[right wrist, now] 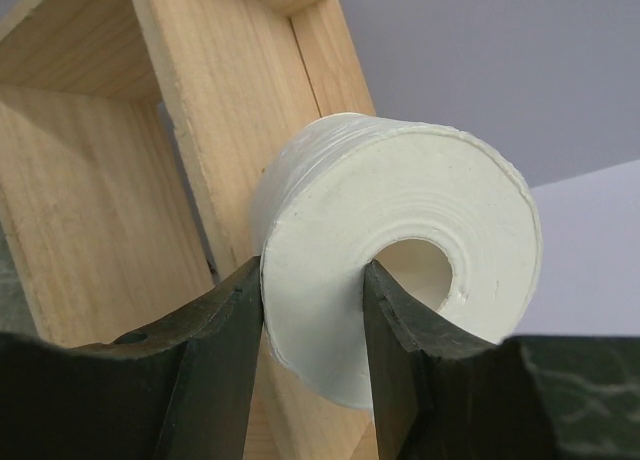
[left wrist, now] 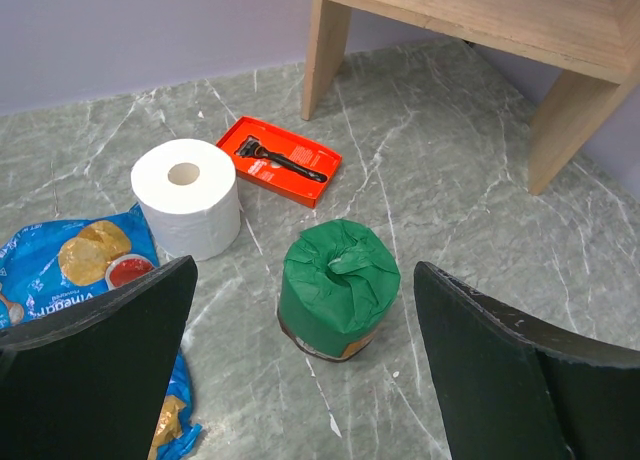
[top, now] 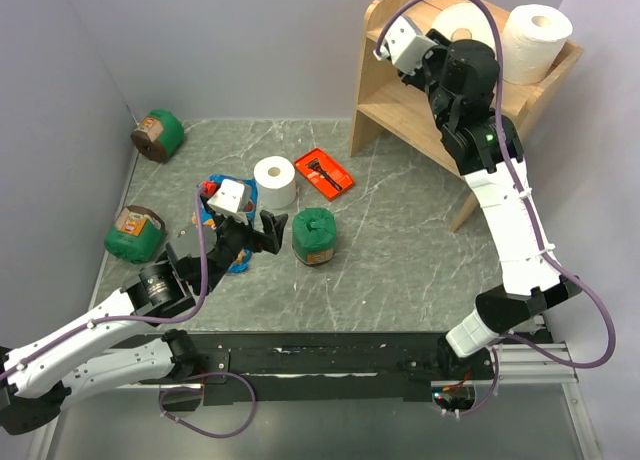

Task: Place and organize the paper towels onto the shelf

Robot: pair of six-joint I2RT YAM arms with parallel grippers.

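Observation:
Three white paper towels show. One paper towel stands on the top tier of the wooden shelf. Beside it, my right gripper is shut on a second paper towel, one finger inside its hollow centre and one outside its wall, up against the shelf. The third paper towel stands upright on the table, also in the left wrist view. My left gripper hangs wide open and empty high over the table, just short of a green canister.
Green canisters lie at the far left, the near left and the middle. An orange razor pack lies near the shelf leg. A blue chip bag sits under my left gripper. Grey walls close the left and back.

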